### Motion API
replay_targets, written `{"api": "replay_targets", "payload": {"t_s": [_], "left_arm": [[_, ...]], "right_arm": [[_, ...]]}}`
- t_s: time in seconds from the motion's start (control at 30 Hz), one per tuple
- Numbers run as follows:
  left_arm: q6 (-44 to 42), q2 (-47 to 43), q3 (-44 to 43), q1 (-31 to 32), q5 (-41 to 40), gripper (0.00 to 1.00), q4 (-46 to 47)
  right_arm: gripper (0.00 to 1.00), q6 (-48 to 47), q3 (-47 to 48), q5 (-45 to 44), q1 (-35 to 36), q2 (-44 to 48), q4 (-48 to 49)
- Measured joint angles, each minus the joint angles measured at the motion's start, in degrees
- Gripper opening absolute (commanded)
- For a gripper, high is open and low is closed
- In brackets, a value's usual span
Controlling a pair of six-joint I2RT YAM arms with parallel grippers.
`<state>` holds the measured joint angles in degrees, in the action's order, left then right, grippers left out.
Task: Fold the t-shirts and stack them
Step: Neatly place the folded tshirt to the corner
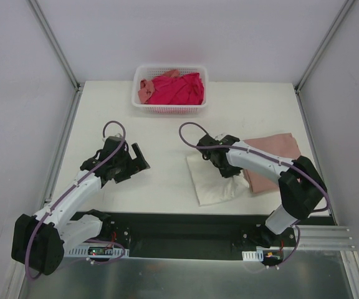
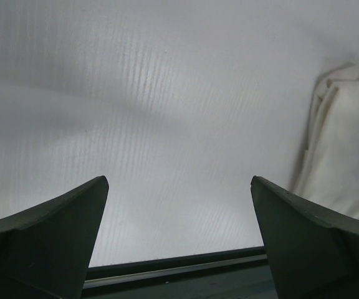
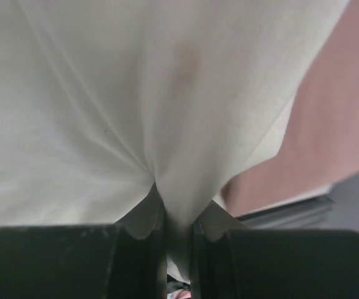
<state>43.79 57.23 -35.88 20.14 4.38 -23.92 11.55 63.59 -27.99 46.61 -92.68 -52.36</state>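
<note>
1. the right gripper [image 3: 173, 208] has its jaws pressed together on a bunched tuck of the cream t-shirt [image 1: 215, 185]. in the right wrist view the cloth fans out from the pinch in creases.
2. that cream shirt lies folded on the white table [image 1: 167, 134] near its front edge, right beside the folded dusty pink t-shirt [image 1: 273, 151]. (the arm covers the seam between them from above, so i cannot tell whether they overlap or only touch.)
3. the left gripper [image 2: 178, 180] has its jaws spread wide with nothing between them. it hangs over bare table to the left of the cream shirt, whose edge shows at the right of the left wrist view.
4. the white lattice basket [image 1: 170, 109] at the far edge holds a crumpled magenta-red t-shirt [image 1: 181, 90] and a salmon t-shirt [image 1: 144, 91], neither folded yet.
5. the step in hand looks like carrying the cream shirt onto the pink one to start the stack.
6. to do it well, keep the lift low, since a single small pinch may hold only the top layers and let the fold fall open.
7. moving slowly toward the pink shirt and bringing the left gripper to the opposite edge would likely keep the fold square.
8. line up the edges before letting go.
</note>
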Motion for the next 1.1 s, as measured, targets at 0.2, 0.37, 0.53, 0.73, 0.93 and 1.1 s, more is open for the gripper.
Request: {"api": "replay_targets", "payload": {"t_s": [0.2, 0.37, 0.53, 0.73, 0.93, 1.1], "left_arm": [[-1.03, 1.99, -1.09, 0.0, -0.63, 0.99, 0.02], [-1.42, 3.32, -1.7, 0.0, -0.94, 0.99, 0.02], [-1.53, 4.63, -2.19, -0.02, -1.62, 1.0, 0.02], [-1.84, 5.03, -2.34, -0.33, -1.68, 0.99, 0.02], [-2.34, 5.03, -2.34, -0.39, -1.97, 0.99, 0.02], [-2.82, 5.05, -2.38, -0.39, -1.95, 0.99, 0.02]], "right_arm": [[0.01, -3.04, 2.64, -11.85, -3.85, 1.14, -7.76], [0.01, -6.08, 3.58, -15.04, -6.51, 5.62, -9.4], [0.01, -8.76, 4.81, -14.91, -8.35, 12.28, -10.69], [0.01, -11.58, 7.02, -11.34, -8.79, 18.14, -11.39], [0.01, -13.64, 10.32, -8.09, -9.25, 21.0, -14.4], [0.0, -14.95, 13.46, -6.95, -10.64, 22.16, -17.42]]}}
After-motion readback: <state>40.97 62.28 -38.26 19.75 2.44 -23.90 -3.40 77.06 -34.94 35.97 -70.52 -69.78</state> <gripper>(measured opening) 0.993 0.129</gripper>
